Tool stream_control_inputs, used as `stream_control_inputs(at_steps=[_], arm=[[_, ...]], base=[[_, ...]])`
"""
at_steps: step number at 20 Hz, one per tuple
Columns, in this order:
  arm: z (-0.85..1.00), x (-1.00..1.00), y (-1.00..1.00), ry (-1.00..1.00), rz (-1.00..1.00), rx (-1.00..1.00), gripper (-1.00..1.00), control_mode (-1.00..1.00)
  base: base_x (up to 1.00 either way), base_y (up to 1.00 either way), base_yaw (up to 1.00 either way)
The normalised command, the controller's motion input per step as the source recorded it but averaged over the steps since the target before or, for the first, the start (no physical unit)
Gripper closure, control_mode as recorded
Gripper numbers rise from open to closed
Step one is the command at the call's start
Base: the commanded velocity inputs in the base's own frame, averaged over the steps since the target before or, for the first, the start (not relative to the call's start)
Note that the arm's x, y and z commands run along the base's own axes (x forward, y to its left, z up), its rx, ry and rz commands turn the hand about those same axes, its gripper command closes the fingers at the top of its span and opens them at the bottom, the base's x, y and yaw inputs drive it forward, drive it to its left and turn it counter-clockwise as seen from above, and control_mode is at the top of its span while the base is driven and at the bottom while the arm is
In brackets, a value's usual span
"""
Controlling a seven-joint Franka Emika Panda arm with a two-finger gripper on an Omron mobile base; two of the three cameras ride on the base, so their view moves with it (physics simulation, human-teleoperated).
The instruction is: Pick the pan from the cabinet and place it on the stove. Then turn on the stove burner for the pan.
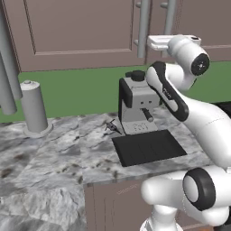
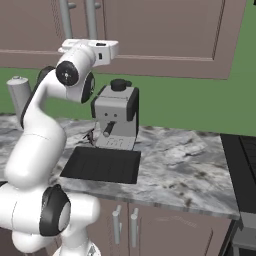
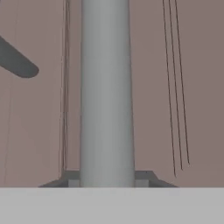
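The cabinet [image 1: 81,27] hangs above the counter with its panelled doors closed. The pan is hidden. My gripper [image 3: 107,178] is shut on one of the cabinet's grey bar handles [image 3: 107,87], which runs straight up between the two fingertips in the hand view. The other bar handle [image 3: 17,61] shows at that view's left edge. From the base, my white hand [image 1: 160,43] is raised against the two handles [image 1: 143,22] at the doors' lower edge. The black stove [image 2: 244,165] lies at the far right of the counter.
A grey-and-black coffee machine [image 1: 137,106] stands behind a black mat [image 1: 149,146] on the marble counter [image 1: 49,171], right below my arm. A grey cylindrical canister [image 1: 34,106] stands at the left. Low cabinet doors [image 2: 125,225] sit under the counter.
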Motion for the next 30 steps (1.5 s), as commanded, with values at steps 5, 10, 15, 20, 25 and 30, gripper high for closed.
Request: stream_control_inputs(at_steps=[5, 10, 15, 20, 25, 30], arm=[[0.00, -0.56, -0.61, 0.02, 0.00, 0.00, 1.00, -1.00], [0.00, -0.71, -0.67, 0.00, 0.05, 0.00, 1.00, -1.00], [0.00, -0.83, -0.73, 0.00, 0.09, 0.00, 1.00, -1.00], [0.00, -0.79, -0.76, 0.00, 0.10, 0.00, 1.00, -1.00], [0.00, -0.64, -0.63, 0.00, 0.04, 0.00, 1.00, -1.00], [-0.13, -0.58, -0.31, 0.00, 0.00, 0.00, -1.00, -1.00]], base=[[0.00, 0.00, 0.00], [0.00, 0.00, 0.00], [0.00, 0.00, 0.00], [0.00, 0.00, 0.00], [0.00, 0.00, 0.00], [0.00, 0.00, 0.00]])
